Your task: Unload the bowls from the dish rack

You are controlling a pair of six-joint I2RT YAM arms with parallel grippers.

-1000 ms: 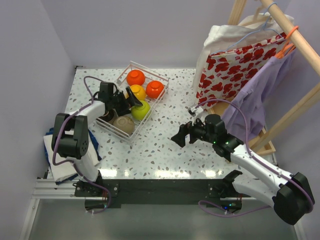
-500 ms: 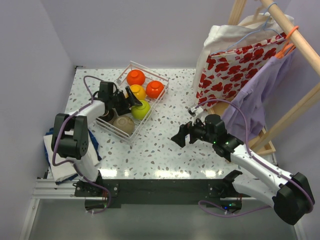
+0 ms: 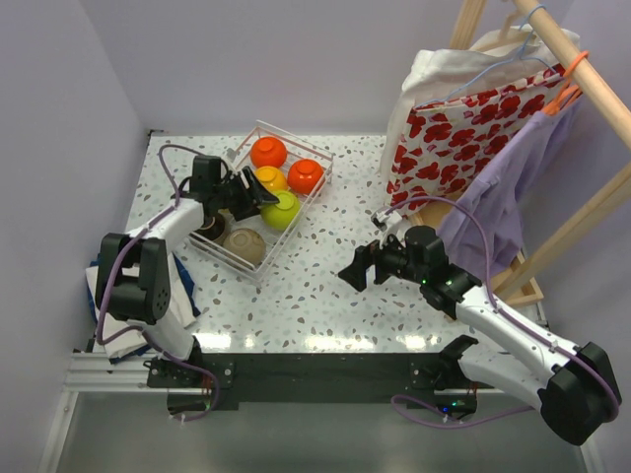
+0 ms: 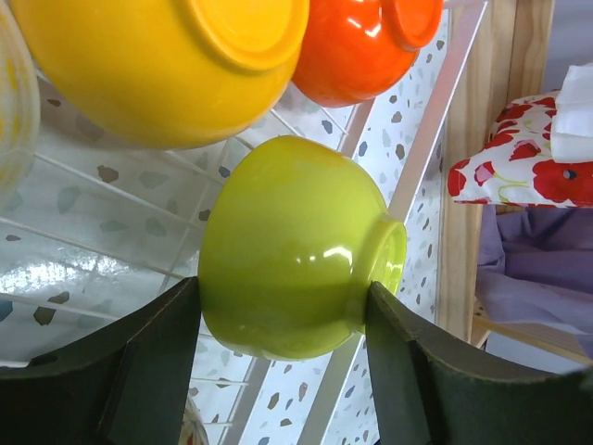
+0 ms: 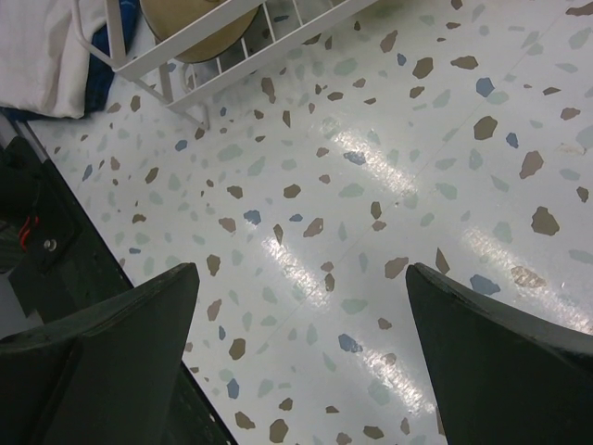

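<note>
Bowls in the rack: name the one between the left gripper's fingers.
The lime green bowl, a finger at each side; the yellow-orange bowl and orange-red bowl lie beyond.

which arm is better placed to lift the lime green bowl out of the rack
Left. The left tool grips the lime green bowl, a finger against each side, inside the white wire dish rack. The right tool hangs open over the speckled table, apart from the rack.
</note>
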